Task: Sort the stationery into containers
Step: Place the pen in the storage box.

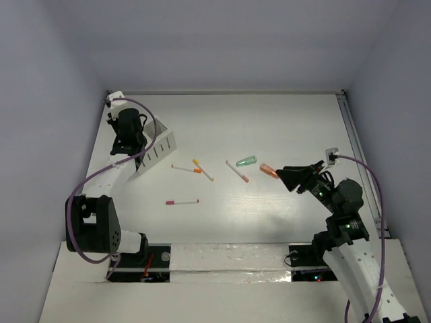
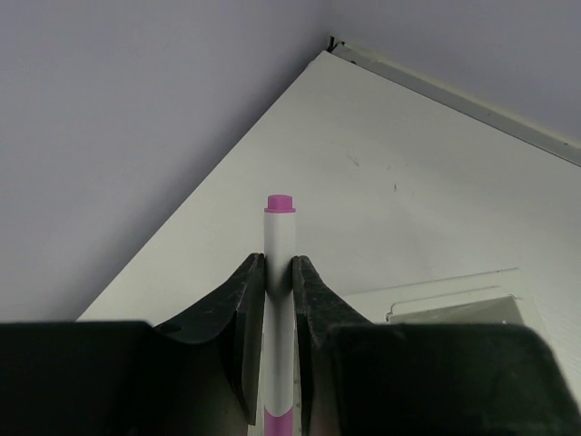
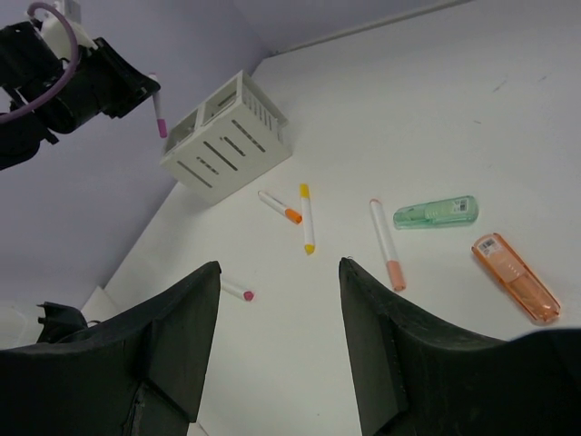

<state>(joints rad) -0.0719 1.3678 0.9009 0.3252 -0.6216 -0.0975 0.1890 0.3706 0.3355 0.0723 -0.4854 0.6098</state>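
Note:
My left gripper [image 2: 279, 263] is shut on a white pen with a magenta cap [image 2: 280, 227] and holds it upright in the air beside the white two-compartment box [image 1: 157, 149], which looks tipped. The right wrist view shows that pen [image 3: 160, 118] just left of the box [image 3: 227, 141]. My right gripper [image 3: 280, 265] is open and empty above the table. Ahead of it lie an orange-capped pen [image 3: 280, 206], a yellow-capped pen [image 3: 307, 218], a peach-capped pen [image 3: 386, 243], a green capsule [image 3: 436, 213], an orange capsule [image 3: 515, 278] and a red-capped pen [image 1: 182, 201].
The table is walled at the back and both sides. A metal rail [image 1: 357, 145] runs along the right edge. The left arm's purple cable [image 1: 145, 111] loops over the box. The pens lie in a loose row across the table's middle.

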